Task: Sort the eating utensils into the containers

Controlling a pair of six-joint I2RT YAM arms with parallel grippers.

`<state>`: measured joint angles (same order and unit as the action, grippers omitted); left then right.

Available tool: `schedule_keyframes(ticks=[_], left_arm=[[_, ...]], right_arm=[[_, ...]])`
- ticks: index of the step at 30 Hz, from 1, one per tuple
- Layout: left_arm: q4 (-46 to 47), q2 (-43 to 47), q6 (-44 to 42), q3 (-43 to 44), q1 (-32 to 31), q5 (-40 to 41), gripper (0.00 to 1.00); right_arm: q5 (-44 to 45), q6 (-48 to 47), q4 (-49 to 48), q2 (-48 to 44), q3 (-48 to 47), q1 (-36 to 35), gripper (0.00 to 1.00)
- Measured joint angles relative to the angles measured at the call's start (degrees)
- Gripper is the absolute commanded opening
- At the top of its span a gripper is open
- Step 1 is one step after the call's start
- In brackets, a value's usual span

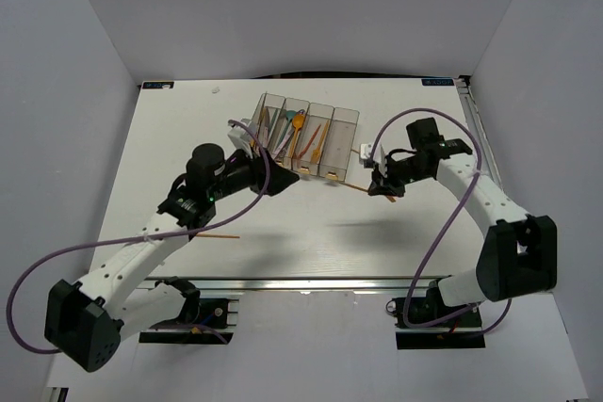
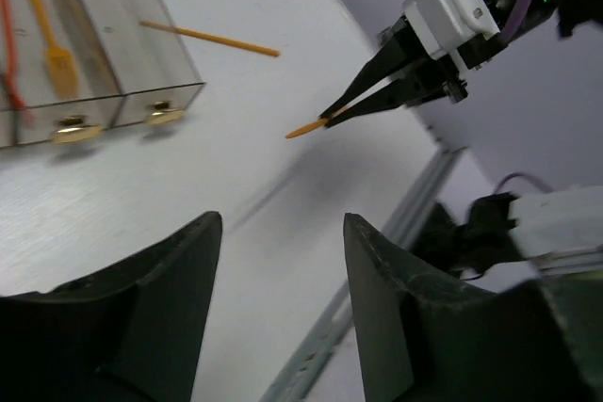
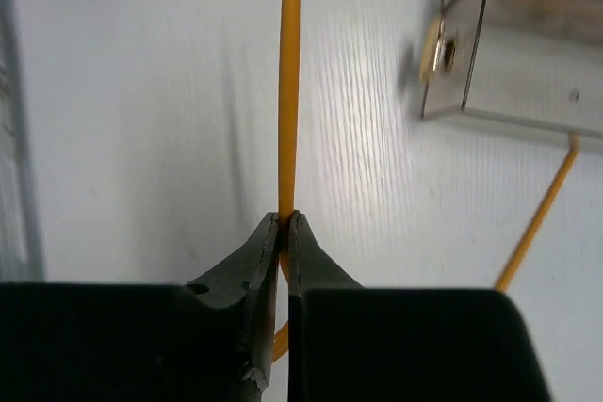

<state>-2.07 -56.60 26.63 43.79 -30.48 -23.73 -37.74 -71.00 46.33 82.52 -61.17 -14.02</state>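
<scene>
Right of the containers: the right pincer [image 3: 285, 220] hangs above the surface [image 1: 311, 242], near the right-hand end of the row.
Right pincer state: jaws pressed together on a thin orange utensil [image 3: 290, 72], gripped near its middle, with 1 part running straight out past the tips.
Held utensil: off the surface, with its shadow lying apart from it.
Left pincer: the left pincer [image 2: 283, 233] is wide open with nothing between its fingers, and hovers at the near left end of the row.
Containers: 4 clear containers [image 1: 346, 118] joined in a row at the far middle of the surface, each with a yellowish tag at its near end.
Sorted utensils: orange, red and teal pieces [image 1: 298, 122] lie inside several of the bins.
Loose utensils: 1 orange stick [image 1: 350, 187] lies just beside the row's near right corner. A second orange stick [image 1: 215, 234] lies well apart at the near left, by the left arm.
</scene>
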Motion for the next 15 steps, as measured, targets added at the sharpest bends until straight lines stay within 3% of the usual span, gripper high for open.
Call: schedule_keyframes(ticks=[3, 7, 15], left_arm=[[7.0, -4.7, 8.1, -0.3, 0.0, -2.7, 0.57], [14.8, -10.6, 15.5, -0.2, -1.0, -3.3, 0.58], [20.8, -22.4, 18.9, 7.1, -10.5, 2.2, 0.60]], right_arm=[[-9.9, 13.3, -2.9, -3.2, -0.2, -0.5, 0.00], [-18.8, 28.0, -9.1, -4.9, 0.0, -0.9, 0.00], [-26.1, 49.7, -21.9, -5.0, 3.0, -0.9, 0.00]])
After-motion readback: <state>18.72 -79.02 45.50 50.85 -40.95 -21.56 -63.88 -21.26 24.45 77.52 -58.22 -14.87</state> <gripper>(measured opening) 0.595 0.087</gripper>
